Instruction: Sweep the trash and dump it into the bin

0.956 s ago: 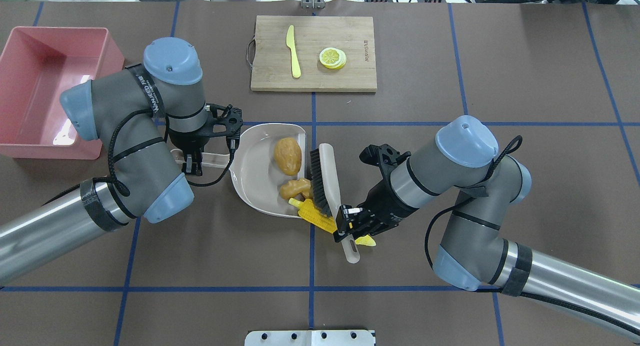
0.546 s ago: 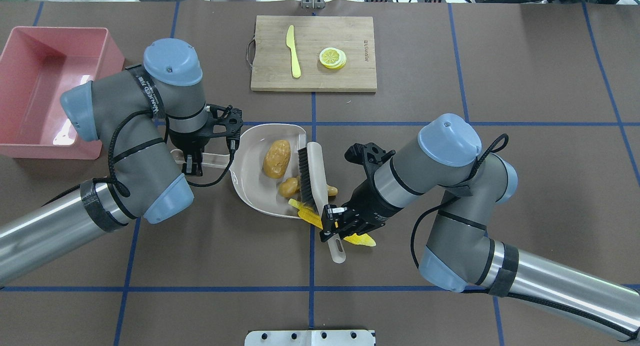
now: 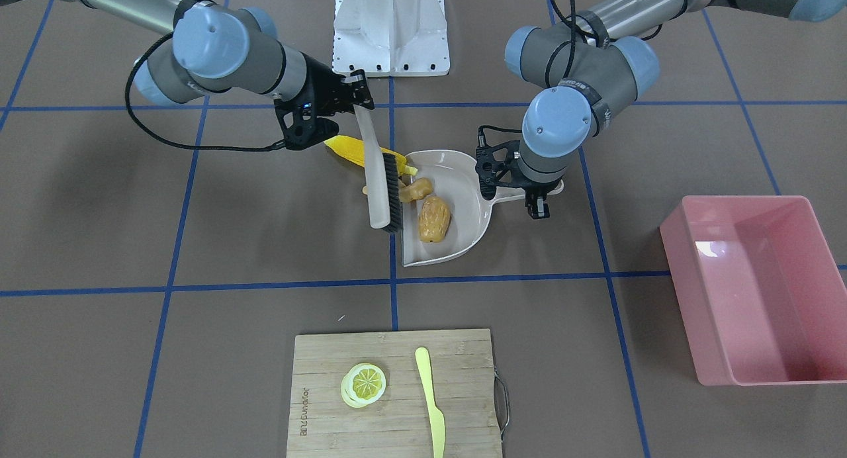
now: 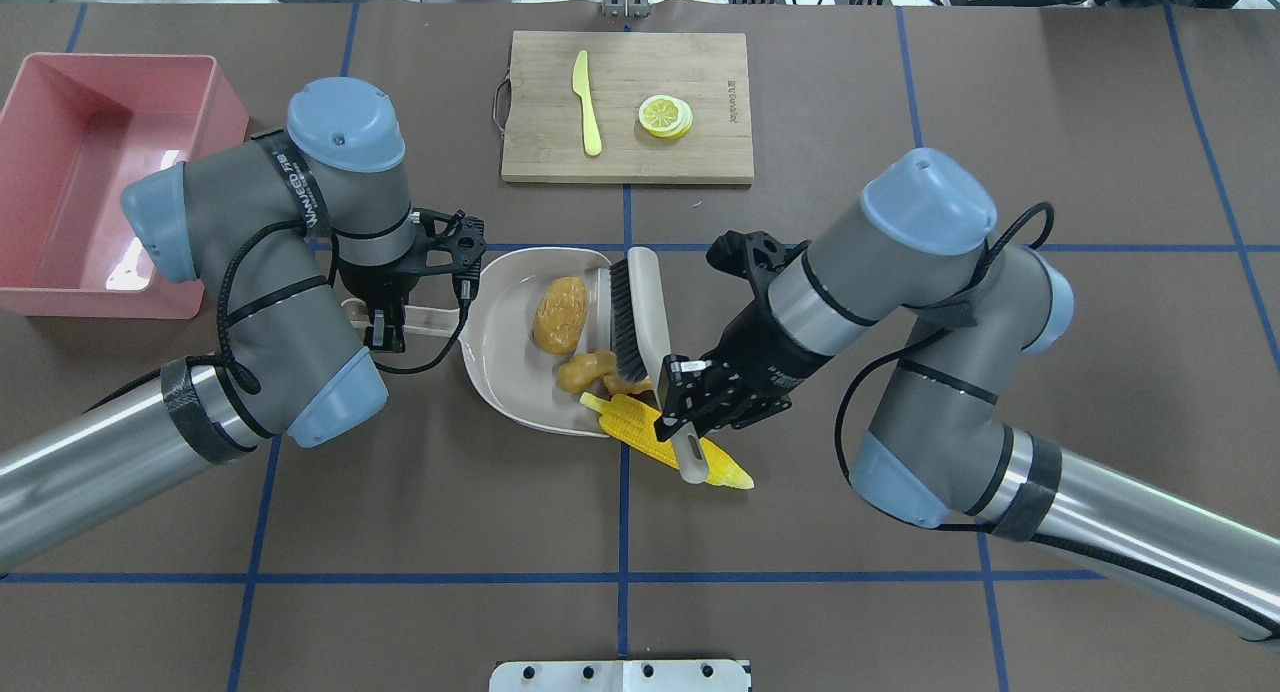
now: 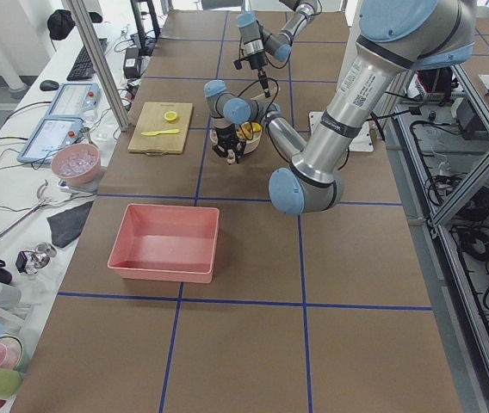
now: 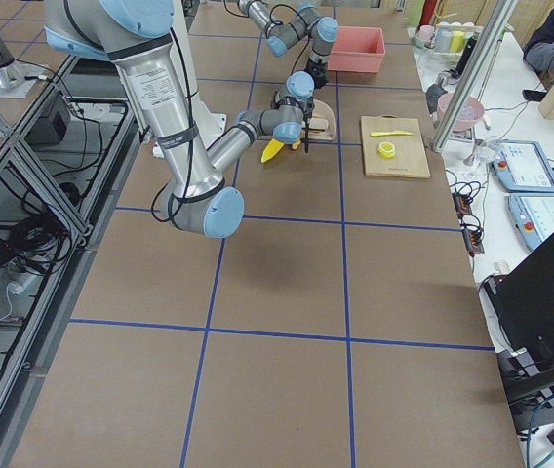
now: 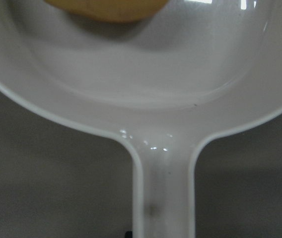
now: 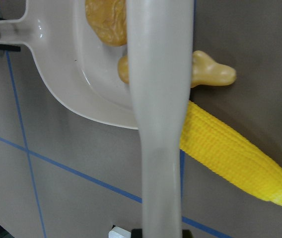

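**Front-facing view:** The right gripper point(image 3: 351, 104) is clamped on the handle of a beige-backed, black-bristled plastic brush point(image 3: 382, 193). The bristles stand at the open mouth of a beige plastic long-handled dustpan point(image 3: 466, 180). The left gripper point(image 3: 539, 196) grasps the dustpan's handle at the pan's 3 o'clock. A brown toy potato point(image 3: 434, 220) lies inside the pan. A knobbly tan toy ginger root point(image 3: 415, 189) sits at the lip. A yellow toy corn cob point(image 3: 347, 148) lies at 10 o'clock, mostly on the table. The large pink rectangular plastic bin point(image 3: 761, 299) stands empty, well apart at 4 o'clock.

**Overhead view:** The corn cob is at the pan's 5 o'clock, one end touching the lip and the rest passing under the brush handle. The bin is at 10 o'clock, beyond the left arm.

**Side views:** These are too small to add anything.

**Left wrist view:** The dustpan handle runs to 6 o'clock. The fingers themselves do not show.

**Right wrist view:** One knob of the ginger root pokes out past the handle at 3 o'clock. The corn cob lies on the table at 4 o'clock.

The step in hand looks like sweeping, about a third done. The next move calls for placing the bristles on the table side of the corn cob and ginger root, then drawing them toward the dustpan's handle while the pan stays flat. The corn cob looks likely to roll.
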Available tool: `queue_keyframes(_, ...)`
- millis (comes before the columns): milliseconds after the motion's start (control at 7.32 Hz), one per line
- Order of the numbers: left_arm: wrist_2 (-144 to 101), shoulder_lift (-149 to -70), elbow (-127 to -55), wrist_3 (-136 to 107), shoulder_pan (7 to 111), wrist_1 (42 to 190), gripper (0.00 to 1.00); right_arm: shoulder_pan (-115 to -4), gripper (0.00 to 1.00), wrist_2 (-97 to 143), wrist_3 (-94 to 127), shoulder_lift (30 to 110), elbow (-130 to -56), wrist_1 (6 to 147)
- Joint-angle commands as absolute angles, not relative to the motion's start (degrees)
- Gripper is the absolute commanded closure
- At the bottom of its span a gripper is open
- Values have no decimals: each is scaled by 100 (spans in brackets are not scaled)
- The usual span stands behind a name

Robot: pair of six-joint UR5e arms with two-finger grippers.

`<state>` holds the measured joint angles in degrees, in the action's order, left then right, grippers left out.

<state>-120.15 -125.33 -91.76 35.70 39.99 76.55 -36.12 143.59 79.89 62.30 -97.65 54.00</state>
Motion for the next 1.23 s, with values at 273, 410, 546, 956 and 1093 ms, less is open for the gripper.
queue_keyframes(273,-12015,-12525,-9176,3577,3999,7655,100,-3929,100,14765,8190,7845,-10447,4658)
queue_keyframes(410,-12015,-12524,-9176,3577,3999,7655,100,-3859,100,14835,8496,7910,-10572,4589)
queue_keyframes(546,-12015,-12524,-9176,3586,3999,7655,100,-3797,100,14940,8647,7962,-10582,4553)
queue_keyframes(956,-12015,-12524,-9167,3586,3999,7655,100,-3359,100,14968,9613,7963,-10740,4518)
queue_keyframes(1093,-12006,-12524,-9167,3586,3990,7664,100,-3210,100,14942,9963,7963,-10827,4518)
